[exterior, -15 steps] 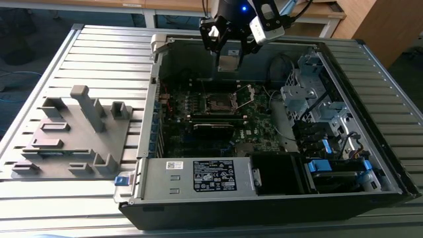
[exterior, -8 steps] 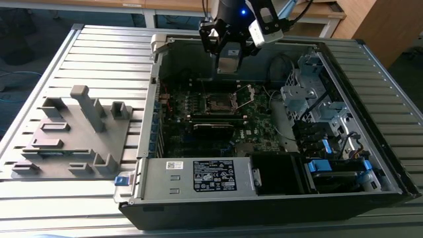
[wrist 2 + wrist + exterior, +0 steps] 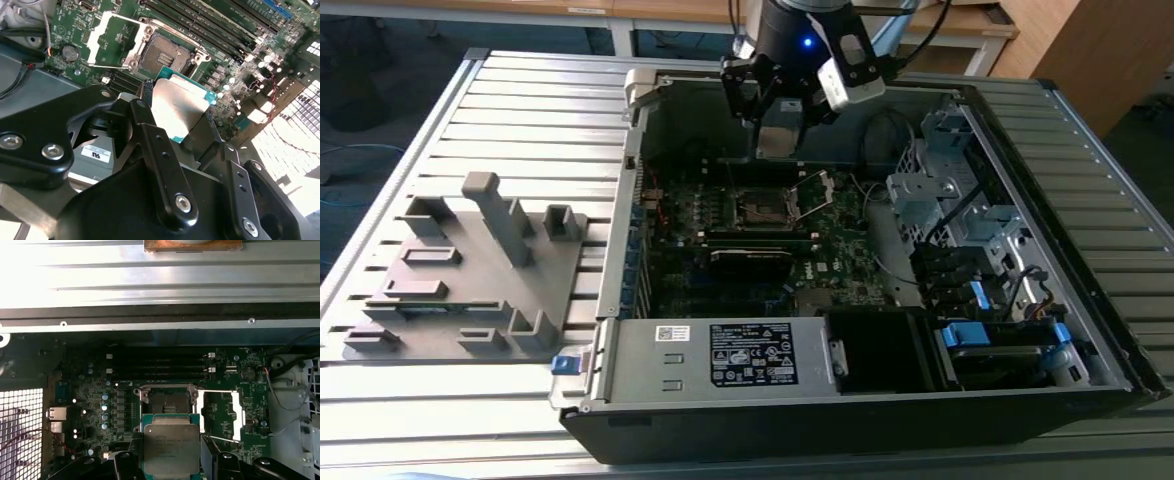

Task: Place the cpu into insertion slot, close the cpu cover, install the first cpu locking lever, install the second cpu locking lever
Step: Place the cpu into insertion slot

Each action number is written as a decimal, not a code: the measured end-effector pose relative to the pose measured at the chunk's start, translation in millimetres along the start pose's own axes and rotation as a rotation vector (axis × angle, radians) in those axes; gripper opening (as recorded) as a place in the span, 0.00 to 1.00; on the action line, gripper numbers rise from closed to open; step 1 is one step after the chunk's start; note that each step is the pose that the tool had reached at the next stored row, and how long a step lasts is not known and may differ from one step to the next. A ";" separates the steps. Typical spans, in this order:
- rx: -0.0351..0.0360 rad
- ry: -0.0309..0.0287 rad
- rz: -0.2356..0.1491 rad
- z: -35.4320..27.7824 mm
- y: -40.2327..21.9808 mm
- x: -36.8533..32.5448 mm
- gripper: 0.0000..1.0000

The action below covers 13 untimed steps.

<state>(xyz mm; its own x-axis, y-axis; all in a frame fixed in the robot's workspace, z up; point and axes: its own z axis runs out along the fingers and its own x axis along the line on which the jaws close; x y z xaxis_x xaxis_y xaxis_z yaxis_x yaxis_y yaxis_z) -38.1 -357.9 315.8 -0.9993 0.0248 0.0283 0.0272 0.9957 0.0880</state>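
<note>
My gripper (image 3: 778, 150) hangs inside the open computer case, above the far part of the green circuit board. It is shut on the cpu (image 3: 171, 442), a flat square chip with a dull silver top and a green rim, held by its two side edges between the black fingers (image 3: 125, 462). The insertion slot (image 3: 167, 402) lies uncovered below the chip, a dark square socket in a silvery rim. Beside the slot the cpu cover (image 3: 220, 412) is swung open over the board. In the second wrist view the cpu (image 3: 177, 107) hovers short of the insertion slot (image 3: 165, 55) and the cpu cover (image 3: 112, 42).
The case walls (image 3: 630, 200) ring the board. A drive cage with cables (image 3: 947, 210) fills the exterior view's right, and a power supply (image 3: 720, 355) sits at the front. Long black memory slots (image 3: 157, 367) run beyond the socket. A grey fixture (image 3: 467, 270) stands on the slatted table at the exterior view's left.
</note>
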 end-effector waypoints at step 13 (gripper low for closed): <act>0.0007 0.0055 0.000 10.2 -0.9 -0.3 0.54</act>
<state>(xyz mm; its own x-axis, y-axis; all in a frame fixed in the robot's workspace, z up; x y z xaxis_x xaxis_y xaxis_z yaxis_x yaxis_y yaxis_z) -38.1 -357.9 305.5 -0.9991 0.0248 0.0339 0.0276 0.9958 0.0873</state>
